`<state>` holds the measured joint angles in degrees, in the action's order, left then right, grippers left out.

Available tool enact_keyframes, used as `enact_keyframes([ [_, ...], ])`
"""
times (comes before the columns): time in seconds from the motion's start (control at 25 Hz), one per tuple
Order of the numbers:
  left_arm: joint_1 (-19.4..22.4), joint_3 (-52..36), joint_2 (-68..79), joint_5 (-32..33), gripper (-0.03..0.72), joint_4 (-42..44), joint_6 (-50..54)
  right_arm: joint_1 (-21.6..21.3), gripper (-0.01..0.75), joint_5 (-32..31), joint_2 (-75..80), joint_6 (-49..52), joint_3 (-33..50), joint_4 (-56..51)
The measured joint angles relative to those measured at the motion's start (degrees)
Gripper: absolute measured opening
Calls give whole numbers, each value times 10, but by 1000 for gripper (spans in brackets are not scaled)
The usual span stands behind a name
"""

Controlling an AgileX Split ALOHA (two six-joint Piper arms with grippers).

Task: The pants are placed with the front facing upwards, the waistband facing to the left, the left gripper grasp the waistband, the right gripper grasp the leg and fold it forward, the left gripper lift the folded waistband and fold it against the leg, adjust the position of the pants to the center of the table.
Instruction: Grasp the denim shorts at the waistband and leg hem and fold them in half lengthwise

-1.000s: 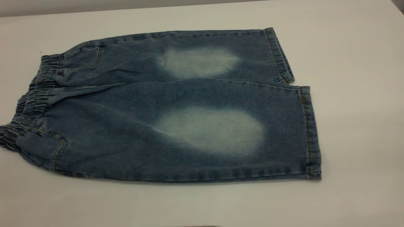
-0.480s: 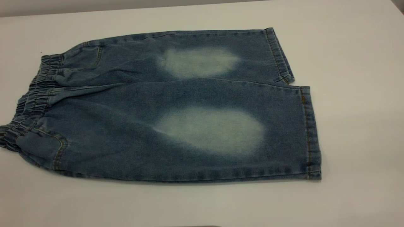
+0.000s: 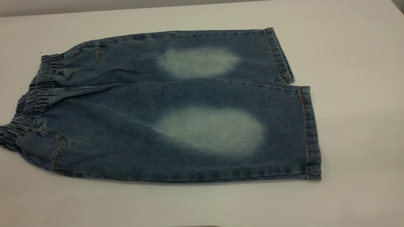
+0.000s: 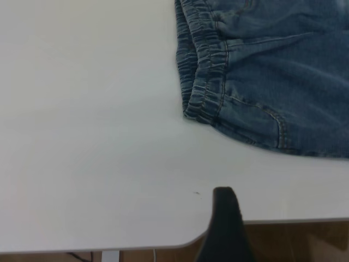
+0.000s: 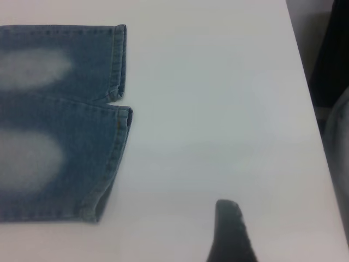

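Observation:
The blue denim pants (image 3: pixel 176 107) lie flat and unfolded on the white table (image 3: pixel 356 94), front up, with pale oval patches on both legs. The gathered waistband (image 3: pixel 30 101) is at the left and the two leg hems (image 3: pixel 311 132) are at the right. Neither gripper shows in the exterior view. In the left wrist view, a black part of the left gripper (image 4: pixel 226 221) hovers over the table's edge, apart from the waistband (image 4: pixel 202 71). In the right wrist view, a black part of the right gripper (image 5: pixel 230 232) is above bare table, well clear of the leg hems (image 5: pixel 117 158).
The table's near edge and rounded corner (image 4: pixel 180 243) show in the left wrist view, with brown floor beyond. The table's side edge (image 5: pixel 308 82) runs past dark and grey objects in the right wrist view. White tabletop surrounds the pants on all sides.

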<state>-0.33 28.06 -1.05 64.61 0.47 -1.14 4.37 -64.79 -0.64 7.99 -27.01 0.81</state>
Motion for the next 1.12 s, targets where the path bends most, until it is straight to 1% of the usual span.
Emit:
enact_keyframes([
  [0.88, 0, 0, 0, 0, 496, 0, 0, 0, 402, 0, 1, 5, 0, -8],
  [1.0, 0, 19, 9, -2, 496, -1, 22, 0, 412, -2, 29, 12, -4, -34],
  [1.12, 0, 57, 72, -5, 496, 0, 40, 0, 448, 11, 90, -16, -13, -78],
])
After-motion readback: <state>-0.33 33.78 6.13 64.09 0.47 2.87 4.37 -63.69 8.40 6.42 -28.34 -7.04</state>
